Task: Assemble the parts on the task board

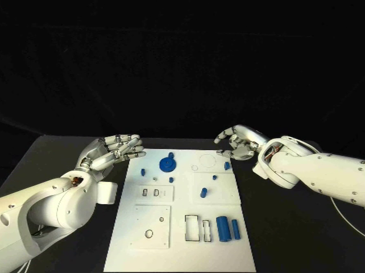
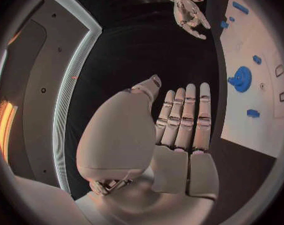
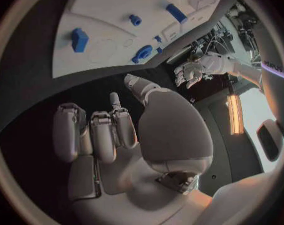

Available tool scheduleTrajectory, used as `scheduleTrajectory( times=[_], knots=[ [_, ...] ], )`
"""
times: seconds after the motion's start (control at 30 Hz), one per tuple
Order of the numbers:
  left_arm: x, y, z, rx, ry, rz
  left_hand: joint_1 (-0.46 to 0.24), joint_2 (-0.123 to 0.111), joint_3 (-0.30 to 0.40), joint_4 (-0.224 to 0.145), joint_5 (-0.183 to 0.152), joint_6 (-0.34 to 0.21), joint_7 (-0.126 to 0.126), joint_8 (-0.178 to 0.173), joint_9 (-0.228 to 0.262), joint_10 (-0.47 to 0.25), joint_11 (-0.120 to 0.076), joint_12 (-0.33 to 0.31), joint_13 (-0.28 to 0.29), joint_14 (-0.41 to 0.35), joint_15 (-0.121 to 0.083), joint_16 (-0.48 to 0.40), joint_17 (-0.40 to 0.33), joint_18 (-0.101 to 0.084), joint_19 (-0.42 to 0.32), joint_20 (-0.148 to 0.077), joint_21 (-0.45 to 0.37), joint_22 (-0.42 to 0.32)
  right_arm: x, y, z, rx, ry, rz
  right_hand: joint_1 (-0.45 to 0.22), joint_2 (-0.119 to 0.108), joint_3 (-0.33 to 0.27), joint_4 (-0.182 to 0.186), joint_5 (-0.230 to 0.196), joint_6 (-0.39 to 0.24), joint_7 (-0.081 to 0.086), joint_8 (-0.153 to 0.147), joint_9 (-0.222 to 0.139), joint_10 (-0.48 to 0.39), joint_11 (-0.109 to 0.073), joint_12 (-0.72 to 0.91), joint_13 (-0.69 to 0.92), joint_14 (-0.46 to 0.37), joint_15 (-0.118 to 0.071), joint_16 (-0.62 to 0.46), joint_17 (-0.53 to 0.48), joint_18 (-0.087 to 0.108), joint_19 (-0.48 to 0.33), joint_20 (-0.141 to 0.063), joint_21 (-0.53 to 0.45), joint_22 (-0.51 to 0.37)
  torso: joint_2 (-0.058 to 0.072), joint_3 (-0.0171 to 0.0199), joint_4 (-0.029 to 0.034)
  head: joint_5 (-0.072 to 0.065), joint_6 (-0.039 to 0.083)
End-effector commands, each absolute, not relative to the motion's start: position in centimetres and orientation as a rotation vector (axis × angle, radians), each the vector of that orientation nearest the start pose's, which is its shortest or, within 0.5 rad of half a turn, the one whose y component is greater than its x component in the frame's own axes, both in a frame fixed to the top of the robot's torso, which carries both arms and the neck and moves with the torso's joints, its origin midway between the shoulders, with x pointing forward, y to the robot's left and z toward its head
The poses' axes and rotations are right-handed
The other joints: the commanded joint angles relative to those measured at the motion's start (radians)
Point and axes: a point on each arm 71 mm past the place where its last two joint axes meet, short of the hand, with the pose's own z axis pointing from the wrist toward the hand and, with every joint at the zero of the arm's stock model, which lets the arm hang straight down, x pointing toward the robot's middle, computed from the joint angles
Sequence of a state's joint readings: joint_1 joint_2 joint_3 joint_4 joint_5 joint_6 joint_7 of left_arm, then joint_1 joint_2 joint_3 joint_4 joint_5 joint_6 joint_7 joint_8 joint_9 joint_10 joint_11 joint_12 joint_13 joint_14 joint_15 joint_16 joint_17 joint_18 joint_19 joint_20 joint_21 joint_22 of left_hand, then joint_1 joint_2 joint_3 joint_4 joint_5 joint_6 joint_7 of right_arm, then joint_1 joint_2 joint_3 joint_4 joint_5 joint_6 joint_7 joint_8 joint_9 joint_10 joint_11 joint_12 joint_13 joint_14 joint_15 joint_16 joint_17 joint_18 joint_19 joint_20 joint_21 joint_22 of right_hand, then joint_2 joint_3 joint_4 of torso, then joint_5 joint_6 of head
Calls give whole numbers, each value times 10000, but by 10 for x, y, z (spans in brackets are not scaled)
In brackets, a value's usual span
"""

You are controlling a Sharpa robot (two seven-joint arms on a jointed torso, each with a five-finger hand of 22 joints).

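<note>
I see the task board (image 1: pixel 182 250) lying in the middle of the black table (image 1: pixel 289 239). My left hand (image 1: pixel 113 151) hovers just off the board's far left corner, fingers (image 2: pixel 186 117) stretched out straight and side by side, holding nothing. My right hand (image 1: pixel 238 142) hangs by the far right corner, fingers (image 3: pixel 101 130) curled inward, nothing in them that I can make out. On the board a blue gear (image 1: pixel 167 165) sits near the far left edge, a small blue block (image 1: pixel 228 166) near the far right edge, a blue peg (image 1: pixel 204 193) around the middle, and two blue cylinders (image 1: pixel 228 228) lie side by side close to the near right edge.
</note>
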State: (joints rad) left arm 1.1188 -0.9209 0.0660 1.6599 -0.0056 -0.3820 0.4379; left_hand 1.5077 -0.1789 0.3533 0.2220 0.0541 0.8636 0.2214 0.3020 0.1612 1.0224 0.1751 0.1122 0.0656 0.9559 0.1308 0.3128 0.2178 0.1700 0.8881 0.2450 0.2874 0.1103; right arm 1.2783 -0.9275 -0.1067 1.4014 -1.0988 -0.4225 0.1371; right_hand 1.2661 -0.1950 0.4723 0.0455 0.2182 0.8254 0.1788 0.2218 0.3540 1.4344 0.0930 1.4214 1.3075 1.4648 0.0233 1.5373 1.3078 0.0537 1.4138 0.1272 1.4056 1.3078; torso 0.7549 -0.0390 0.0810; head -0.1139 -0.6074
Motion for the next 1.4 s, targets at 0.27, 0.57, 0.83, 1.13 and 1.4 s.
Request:
scheduleTrajectory(
  times=[0.27, 0.57, 0.83, 1.13, 1.4],
  knots=[
    [467, 210, -164, -11336, 13150, -16209, -108, -27, 44, -5, -40, 6, 91, -45, -16, 38, 29, -58, 4, 20, 56, -37, 9, 134, 74, 30, -33, -16, 503, -325, -181, 2337, 16096, 8028, 204, -66, 46, -198, 19, -70, 31, -143, -37, -85, 9, -58, 795, 713, -34, -66, 1107, 57, -73, -14, -58, 458, -5, 113, -118, -11, -1],
    [467, 209, -164, -11340, 13155, -16213, -108, -27, 44, -5, -40, 6, 91, -45, -16, 38, 29, -58, 4, 20, 56, -37, 9, 134, 74, 30, -33, -16, 504, -325, -198, 2311, 16439, 7753, 244, -65, 66, -239, 46, -85, 36, -165, -42, -63, 13, -36, 822, 717, -31, -62, 1125, 54, -65, -12, -54, 469, -2, 106, -86, 15, -59],
    [467, 210, -164, -11347, 13149, -16189, -108, -27, 44, -5, -40, 6, 91, -45, -16, 38, 29, -58, 4, 20, 56, -37, 9, 134, 74, 30, -33, -16, 503, -320, -214, 2271, 16787, 7583, 246, -66, 68, -245, 57, -84, 38, -168, -42, -50, 14, -22, 837, 723, -30, -56, 1149, 53, -60, -12, -50, 475, 2, 93, -81, 30, -132],
    [467, 211, -164, -11353, 13147, -16170, -108, -27, 44, -5, -40, 6, 91, -45, -16, 38, 29, -58, 4, 20, 56, -37, 9, 134, 74, 30, -33, -16, 501, -313, -225, 2251, 17013, 7587, 148, -99, 16, -227, -17, -99, 51, -206, -47, -49, 31, -19, 836, 726, -16, -56, 1154, 59, -75, -2, -76, 454, -10, 89, -83, 77, -202],
    [467, 212, -164, -11358, 13149, -16156, -108, -27, 44, -5, -40, 6, 91, -45, -16, 38, 29, -58, 4, 20, 56, -37, 9, 134, 74, 30, -33, -16, 502, -311, -229, 2260, 17054, 7567, 101, -71, 3, -207, -66, -42, 46, -192, -35, -21, 30, 12, 869, 732, -14, -50, 1177, 54, -58, 2, -64, 475, -20, 93, -122, 140, -227]
  ],
)
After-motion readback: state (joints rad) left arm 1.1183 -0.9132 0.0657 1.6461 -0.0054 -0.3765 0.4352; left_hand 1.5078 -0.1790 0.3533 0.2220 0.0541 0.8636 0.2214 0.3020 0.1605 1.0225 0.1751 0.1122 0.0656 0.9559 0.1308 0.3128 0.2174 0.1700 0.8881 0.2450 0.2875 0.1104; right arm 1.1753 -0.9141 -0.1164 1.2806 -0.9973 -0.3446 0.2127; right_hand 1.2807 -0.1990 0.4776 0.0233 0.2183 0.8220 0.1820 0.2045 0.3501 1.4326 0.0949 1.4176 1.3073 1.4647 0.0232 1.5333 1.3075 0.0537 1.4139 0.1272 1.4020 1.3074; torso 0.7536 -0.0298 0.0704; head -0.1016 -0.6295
